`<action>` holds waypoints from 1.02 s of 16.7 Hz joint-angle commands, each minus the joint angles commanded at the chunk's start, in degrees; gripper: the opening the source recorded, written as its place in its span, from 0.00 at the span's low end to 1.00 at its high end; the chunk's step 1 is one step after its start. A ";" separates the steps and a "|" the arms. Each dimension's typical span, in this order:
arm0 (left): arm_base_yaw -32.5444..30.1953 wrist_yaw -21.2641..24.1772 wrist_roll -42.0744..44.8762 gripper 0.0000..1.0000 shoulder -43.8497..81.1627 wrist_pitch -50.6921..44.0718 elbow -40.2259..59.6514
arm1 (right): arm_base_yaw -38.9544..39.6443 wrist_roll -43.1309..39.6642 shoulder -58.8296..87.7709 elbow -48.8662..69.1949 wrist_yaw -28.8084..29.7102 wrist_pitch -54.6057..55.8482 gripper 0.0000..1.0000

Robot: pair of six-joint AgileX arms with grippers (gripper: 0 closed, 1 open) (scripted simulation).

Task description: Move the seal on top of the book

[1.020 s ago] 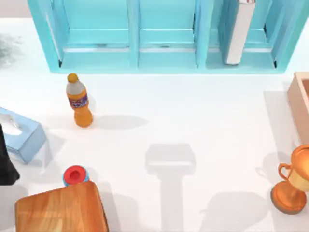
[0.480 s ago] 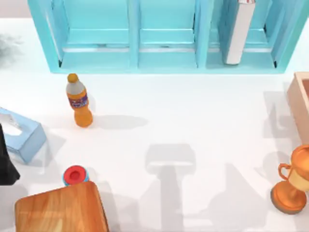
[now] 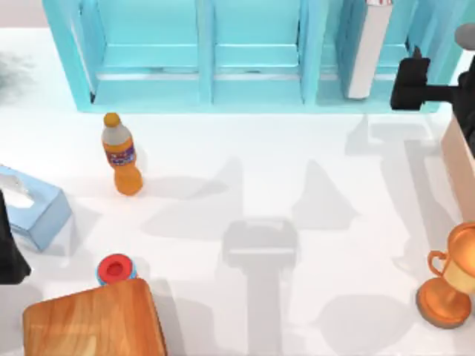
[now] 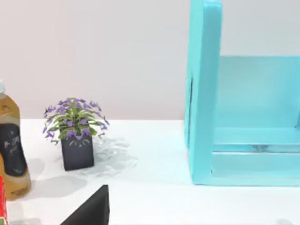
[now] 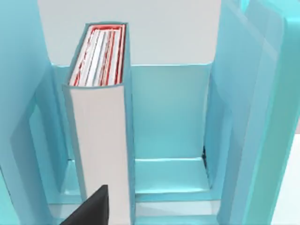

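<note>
Black at the table's left edge, the parked left gripper [image 3: 9,256] sits just beside a pale blue tissue box [image 3: 37,215]; whether it is wide or narrow cannot be told. Its wrist camera looks past a potted purple plant [image 4: 75,136] and an amber bottle [image 4: 10,145] to the end wall of the teal shelf [image 4: 204,93].

Further right of that gripper stand an orange drink bottle [image 3: 122,159], a red-capped round blue item [image 3: 115,268] and, touching it on the near side, a wooden board [image 3: 93,322].

The teal shelf [image 3: 252,89] runs along the back of the table. In its right-hand compartment the book [image 3: 369,52] stands upright, white page edges facing out. The right gripper [image 3: 401,83] hangs just to the right of the book, apart from it, at the shelf's front edge; its opening cannot be told either. From the right wrist camera the book [image 5: 101,154] rises straight ahead, left of the compartment's centre.

On the near side of the right gripper, close by, a wooden box [image 3: 462,156] sits at the table's right edge, with a bronze trophy [image 3: 449,285] nearer still.
</note>
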 joint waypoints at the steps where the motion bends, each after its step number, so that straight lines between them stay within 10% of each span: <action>1: 0.00 0.00 0.00 1.00 0.00 0.00 0.00 | 1.02 0.35 4.65 1.95 1.07 2.10 1.00; 17: 0.00 0.00 0.00 1.00 0.00 0.00 0.00 | 5.86 2.24 28.92 12.78 6.21 12.66 1.00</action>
